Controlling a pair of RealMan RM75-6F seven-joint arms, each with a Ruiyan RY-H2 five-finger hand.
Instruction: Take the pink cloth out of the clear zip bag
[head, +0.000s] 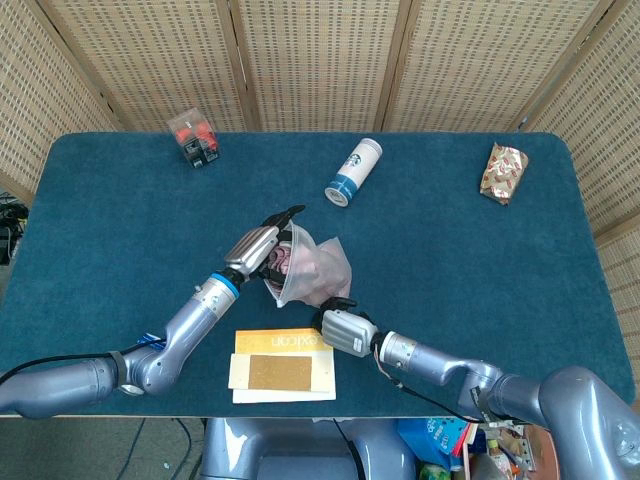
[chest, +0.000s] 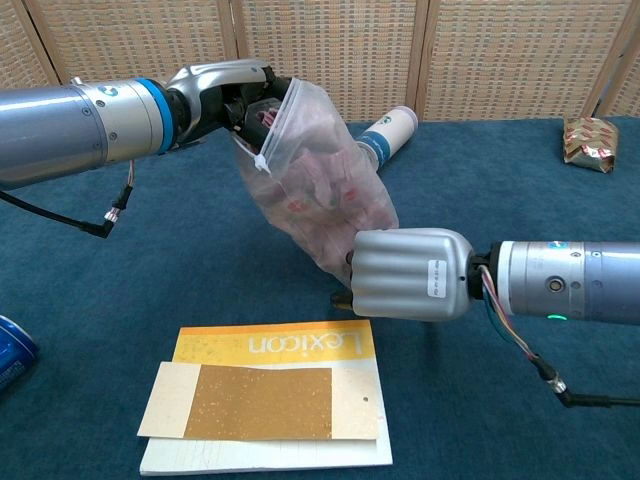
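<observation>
The left hand (chest: 222, 92) grips the top edge of the clear zip bag (chest: 315, 190), holding it up off the blue surface (head: 120, 230) with the mouth tilted toward that hand. The pink cloth (chest: 325, 200) sits bunched inside the bag, filling its lower part. The right hand (chest: 405, 275) is at the bag's lower corner, its back to the chest camera, fingers curled in toward the plastic (whether they actually pinch the bag cannot be told from either view). In the head view the right hand (head: 342, 328) lies just beside the bag (head: 312, 272), near the yellow and white booklet (head: 283, 364) at the front edge. Farther back rest a white and blue cup (head: 353, 172) on its side, a small red and black box (head: 195, 138) and a brown wrapped packet (head: 504, 171).
</observation>
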